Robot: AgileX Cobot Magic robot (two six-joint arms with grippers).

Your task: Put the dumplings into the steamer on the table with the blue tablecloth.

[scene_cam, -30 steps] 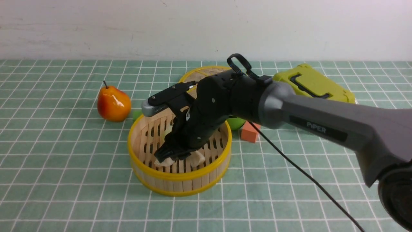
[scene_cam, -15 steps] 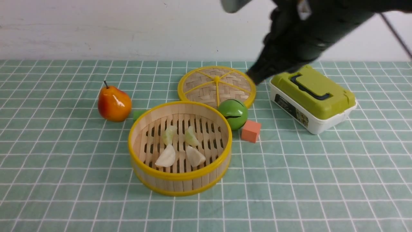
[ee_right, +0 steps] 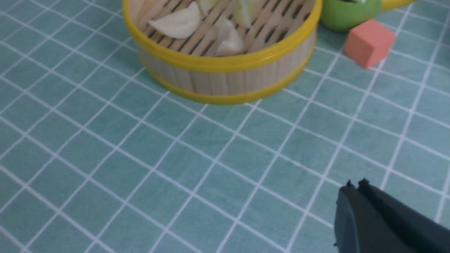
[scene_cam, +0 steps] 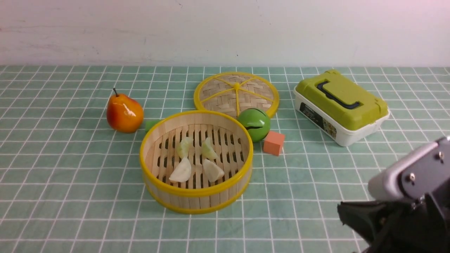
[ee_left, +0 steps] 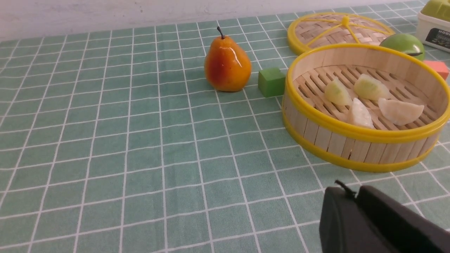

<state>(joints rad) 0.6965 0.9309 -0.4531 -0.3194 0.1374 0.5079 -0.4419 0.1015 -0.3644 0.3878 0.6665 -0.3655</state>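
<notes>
Four dumplings (scene_cam: 195, 161) lie on the slatted floor of the round bamboo steamer (scene_cam: 196, 196) – two yellowish behind, two whiter in front. The steamer stands mid-tabletop on the blue tablecloth (scene_cam: 70, 196). A second ago the right hand (scene_cam: 346, 216) was down inside the steamer; now it has withdrawn to the near right corner, closed and empty. The left hand (ee_left: 351, 196) looks closed on nothing – the task appears complete.
</notes>
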